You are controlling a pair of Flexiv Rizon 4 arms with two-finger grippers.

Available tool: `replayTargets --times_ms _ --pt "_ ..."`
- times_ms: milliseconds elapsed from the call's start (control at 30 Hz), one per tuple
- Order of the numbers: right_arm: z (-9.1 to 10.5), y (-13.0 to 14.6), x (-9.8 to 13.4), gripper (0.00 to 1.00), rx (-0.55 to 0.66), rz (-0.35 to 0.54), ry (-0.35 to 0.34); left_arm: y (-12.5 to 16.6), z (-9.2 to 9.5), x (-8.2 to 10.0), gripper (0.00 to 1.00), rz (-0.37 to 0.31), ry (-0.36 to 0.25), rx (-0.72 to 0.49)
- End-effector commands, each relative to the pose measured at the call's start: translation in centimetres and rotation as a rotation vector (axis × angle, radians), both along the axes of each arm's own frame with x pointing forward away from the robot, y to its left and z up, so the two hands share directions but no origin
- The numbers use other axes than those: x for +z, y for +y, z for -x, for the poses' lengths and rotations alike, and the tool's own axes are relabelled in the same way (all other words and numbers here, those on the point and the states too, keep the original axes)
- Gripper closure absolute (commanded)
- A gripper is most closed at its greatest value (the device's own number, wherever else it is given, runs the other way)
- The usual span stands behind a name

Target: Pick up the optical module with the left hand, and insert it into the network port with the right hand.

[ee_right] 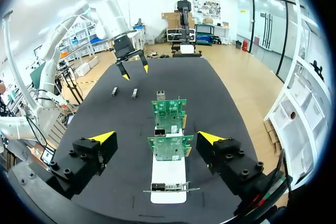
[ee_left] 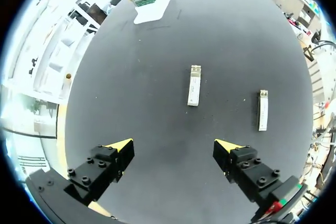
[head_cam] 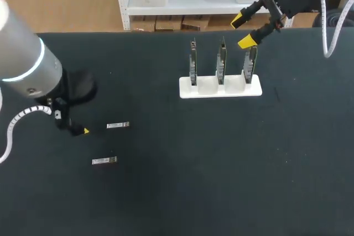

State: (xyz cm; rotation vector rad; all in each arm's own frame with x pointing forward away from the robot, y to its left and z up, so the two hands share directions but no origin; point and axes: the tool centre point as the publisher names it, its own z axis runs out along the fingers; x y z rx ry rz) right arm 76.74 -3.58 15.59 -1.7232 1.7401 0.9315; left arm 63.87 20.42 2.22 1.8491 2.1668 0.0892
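Two small silver optical modules lie on the black table: one (head_cam: 118, 125) just right of my left gripper (head_cam: 77, 128), the other (head_cam: 104, 161) nearer the front edge. In the left wrist view my left gripper (ee_left: 176, 148) hangs open above the mat, with the first module (ee_left: 194, 85) ahead between its fingers and the second (ee_left: 263, 109) off to the side. My right gripper (head_cam: 243, 30) is open above the rightmost of three green network cards in a white stand (head_cam: 220, 87). In the right wrist view that gripper (ee_right: 156, 137) straddles the cards (ee_right: 170, 147) from above, touching nothing.
The white stand (ee_right: 169, 174) sits at the back middle of the table. In the right wrist view my left arm's gripper (ee_right: 134, 72) shows far off above the two modules (ee_right: 134, 93). Bare black mat (head_cam: 221, 181) fills the front and right.
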Motion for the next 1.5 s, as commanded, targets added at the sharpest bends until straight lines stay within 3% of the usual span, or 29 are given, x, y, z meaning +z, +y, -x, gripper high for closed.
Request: replayTargets --times_ms 33,300,500,833,1500 --pt "0.1 0.0 0.0 0.0 -0.002 -0.001 -0.002 -1.1 -0.6 0.7 0.0 -0.071 0.032 -0.009" --pt "0.1 0.0 0.0 0.0 -0.002 -0.001 -0.002 -2.2 -0.4 1.0 0.0 -0.121 0.065 -0.056" --pt "0.1 0.0 0.0 0.0 -0.002 -0.001 -0.002 -2.6 0.0 -0.2 0.0 -0.139 0.113 -0.056" --pt "0.1 0.0 0.0 0.0 -0.002 -0.001 -0.002 -2.9 0.7 -2.1 0.0 -0.119 0.192 -0.027" --pt "0.1 0.0 0.0 0.0 -0.002 -0.001 -0.002 -3.2 1.1 -2.9 0.0 -0.09 0.224 -0.012"
